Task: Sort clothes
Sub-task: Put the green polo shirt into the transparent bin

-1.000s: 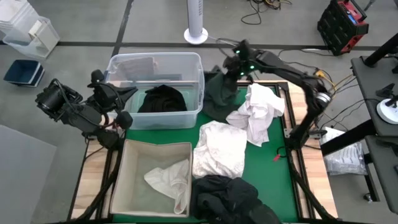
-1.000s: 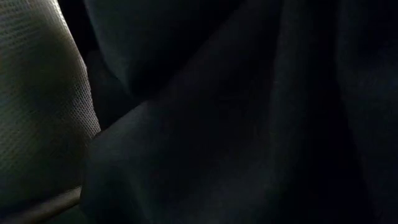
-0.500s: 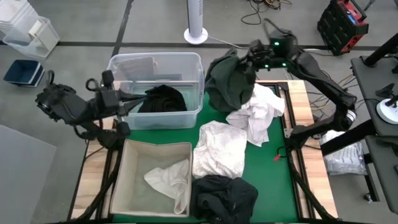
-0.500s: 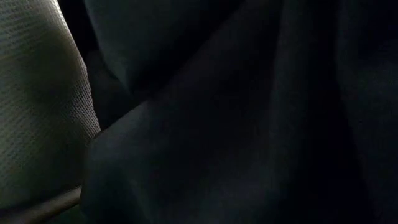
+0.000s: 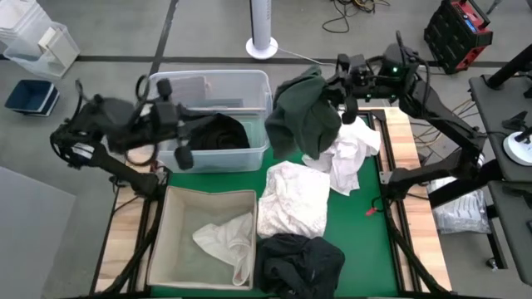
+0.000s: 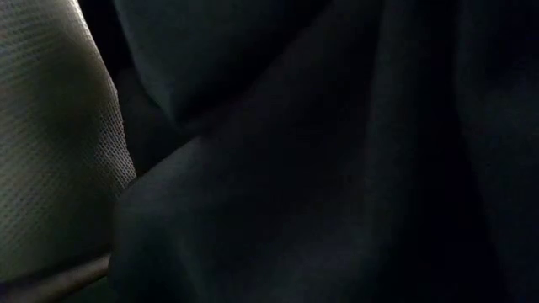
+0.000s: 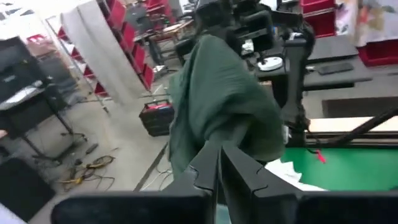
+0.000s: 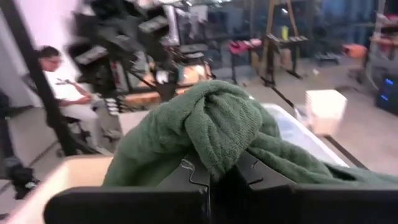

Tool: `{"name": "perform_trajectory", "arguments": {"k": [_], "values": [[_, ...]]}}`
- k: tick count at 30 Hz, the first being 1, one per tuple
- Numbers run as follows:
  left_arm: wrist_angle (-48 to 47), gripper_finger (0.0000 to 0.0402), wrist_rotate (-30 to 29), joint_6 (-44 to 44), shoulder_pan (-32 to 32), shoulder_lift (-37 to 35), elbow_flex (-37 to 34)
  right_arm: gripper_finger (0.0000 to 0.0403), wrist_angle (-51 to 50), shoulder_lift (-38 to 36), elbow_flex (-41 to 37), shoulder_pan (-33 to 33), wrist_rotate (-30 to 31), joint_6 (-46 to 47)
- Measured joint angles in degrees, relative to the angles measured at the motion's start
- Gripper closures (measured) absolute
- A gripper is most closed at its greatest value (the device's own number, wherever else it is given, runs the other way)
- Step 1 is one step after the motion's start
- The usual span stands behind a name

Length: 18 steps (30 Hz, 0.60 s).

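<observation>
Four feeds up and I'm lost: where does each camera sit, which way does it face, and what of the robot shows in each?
High view: overhead, facing down at a slant; both arms show, right gripper holding the dark green fabric garment up beside the clear plastic tub.
Low view: table height, blocked by dark cloth; no robot visible.
Left wrist view: on the left arm, facing across at the right arm; its own shut fingers show.
Right wrist view: on the right arm, facing the left arm; its fingers clamp the garment.
Shared: high and both wrist views show the green garment.

High view evenly lit, left arm (image 5: 125,133) motion-blurred. Low view nearly black, apparently smothered by dark fabric (image 6: 320,168). Wrist views soft.
</observation>
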Motion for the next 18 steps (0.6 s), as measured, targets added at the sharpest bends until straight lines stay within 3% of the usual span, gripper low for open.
{"name": "perform_trajectory", "arguments": {"k": [6, 18], "values": [[2.86, 0.0348, 21.06, -0.90, 8.99, 1.20, 0.00, 0.0394, 5.14, 0.96, 0.59, 4.72, 0.47, 0.38], [5.23, 0.0140, 19.29, 1.60, 15.53, 7.37, 0.00, 0.0394, 10.20, 3.61, 0.68, 8.30, 3.33, 0.32]]}}
